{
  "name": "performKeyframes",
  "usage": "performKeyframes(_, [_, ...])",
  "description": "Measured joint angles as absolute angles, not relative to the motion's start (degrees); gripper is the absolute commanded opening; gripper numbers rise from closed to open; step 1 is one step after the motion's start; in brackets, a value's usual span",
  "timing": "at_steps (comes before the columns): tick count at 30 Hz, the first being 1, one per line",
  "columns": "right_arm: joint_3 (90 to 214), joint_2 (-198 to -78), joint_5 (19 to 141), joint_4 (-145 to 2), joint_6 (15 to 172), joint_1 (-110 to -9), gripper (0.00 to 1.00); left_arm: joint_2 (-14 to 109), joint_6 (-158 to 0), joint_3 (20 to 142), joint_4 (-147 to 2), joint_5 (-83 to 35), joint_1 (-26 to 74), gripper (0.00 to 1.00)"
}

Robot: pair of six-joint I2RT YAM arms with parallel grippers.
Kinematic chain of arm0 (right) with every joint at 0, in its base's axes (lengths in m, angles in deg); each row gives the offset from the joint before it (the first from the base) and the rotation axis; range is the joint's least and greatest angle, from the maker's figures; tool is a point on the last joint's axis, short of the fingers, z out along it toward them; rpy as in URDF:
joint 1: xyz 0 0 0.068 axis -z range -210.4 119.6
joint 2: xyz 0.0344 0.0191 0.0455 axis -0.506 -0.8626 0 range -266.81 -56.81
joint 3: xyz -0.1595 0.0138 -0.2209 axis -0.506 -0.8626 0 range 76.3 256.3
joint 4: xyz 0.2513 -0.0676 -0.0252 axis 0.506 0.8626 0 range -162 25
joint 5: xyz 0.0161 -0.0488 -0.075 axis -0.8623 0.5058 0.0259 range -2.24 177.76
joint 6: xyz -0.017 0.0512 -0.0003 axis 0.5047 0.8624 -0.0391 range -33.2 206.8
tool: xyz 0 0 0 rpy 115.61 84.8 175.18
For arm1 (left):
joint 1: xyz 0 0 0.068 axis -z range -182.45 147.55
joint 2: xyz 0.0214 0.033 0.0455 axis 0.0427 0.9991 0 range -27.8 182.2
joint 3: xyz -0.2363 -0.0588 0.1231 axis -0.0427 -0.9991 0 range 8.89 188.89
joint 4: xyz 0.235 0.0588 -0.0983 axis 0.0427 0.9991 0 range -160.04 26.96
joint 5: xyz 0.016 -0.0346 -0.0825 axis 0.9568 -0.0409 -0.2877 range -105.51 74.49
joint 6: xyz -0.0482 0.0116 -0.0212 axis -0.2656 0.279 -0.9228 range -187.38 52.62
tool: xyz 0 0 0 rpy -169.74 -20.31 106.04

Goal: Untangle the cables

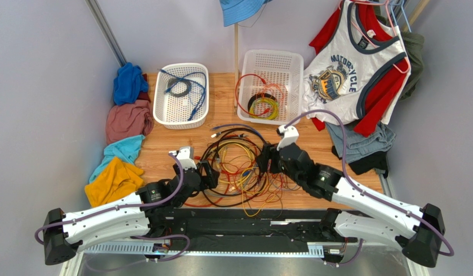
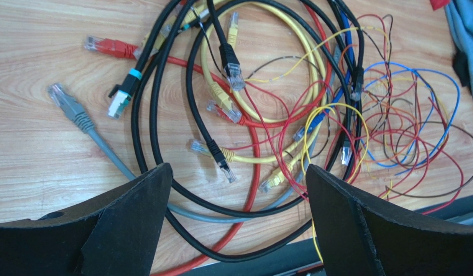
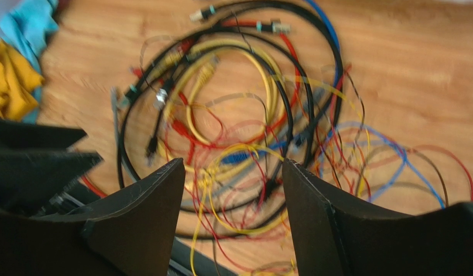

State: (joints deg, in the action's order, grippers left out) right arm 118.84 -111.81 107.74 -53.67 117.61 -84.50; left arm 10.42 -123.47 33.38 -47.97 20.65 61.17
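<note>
**Top external view.** The cables point(image 1: 240, 168) lie in one overlapping heap on the table point(image 1: 221, 98), at its middle and close to the near edge. The left gripper point(image 1: 207, 174) stands at the heap's left side and the right gripper point(image 1: 266, 160) at its right side. Two white baskets sit at the far edge: the left basket point(image 1: 159, 109) holds a blue cable, and the right basket point(image 1: 297, 64) holds red and orange wire. Judged from this, part of the sorting is done and the bulk is left.

**Left wrist view.** The left gripper point(image 2: 239, 172) has its jaws wide apart and holds nothing. The cables point(image 2: 250, 115) cross beneath it. A grey cable point(image 2: 77, 115) trails clear toward one side.

**Right wrist view.** The picture is blurred. The right gripper point(image 3: 233, 164) has its jaws wide apart above the cables point(image 3: 250, 103), with nothing gripped.
</note>
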Motion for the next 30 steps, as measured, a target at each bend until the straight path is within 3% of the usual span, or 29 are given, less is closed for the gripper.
performKeyframes(10, [113.8,-101.7,119.4,-39.7,127.7,-98.6,0.77,11.9,-122.1,33.4,-50.5,16.5,61.2,0.94])
performKeyframes(19, [108.6,-101.6,124.7,-30.4,138.8,-99.7,0.84,12.9,-122.8,32.9,-50.6,14.9,61.2,0.93])
performKeyframes(23, [106.3,-106.2,127.2,-31.4,139.4,-99.0,0.81,13.5,-123.3,32.6,-50.7,14.2,61.2,0.93])
performKeyframes(24, [106.1,-107.6,127.3,-32.2,139.0,-98.5,0.78,13.6,-123.3,32.6,-50.7,14.0,61.2,0.93])
performKeyframes(26, [106.1,-111.1,127.2,-35.6,137.5,-96.8,0.61,13.6,-123.4,32.6,-50.7,13.8,61.2,0.93])
performKeyframes(27, [106.1,-112.8,126.9,-37.6,136.2,-96.0,0.51,13.5,-123.5,32.6,-50.7,13.8,61.2,0.93])
performKeyframes(28, [106.2,-114.5,126.7,-39.9,134.7,-95.4,0.34,13.4,-123.4,32.6,-50.6,13.8,61.2,0.93])
performKeyframes(29, [106.4,-115.8,126.3,-42.0,133.2,-95.1,0.28,13.1,-123.4,32.6,-50.4,13.7,61.2,0.93])
performKeyframes(30, [106.7,-116.6,125.8,-43.5,131.5,-95.0,0.14,12.7,-123.4,32.6,-50.2,13.8,61.2,0.93])
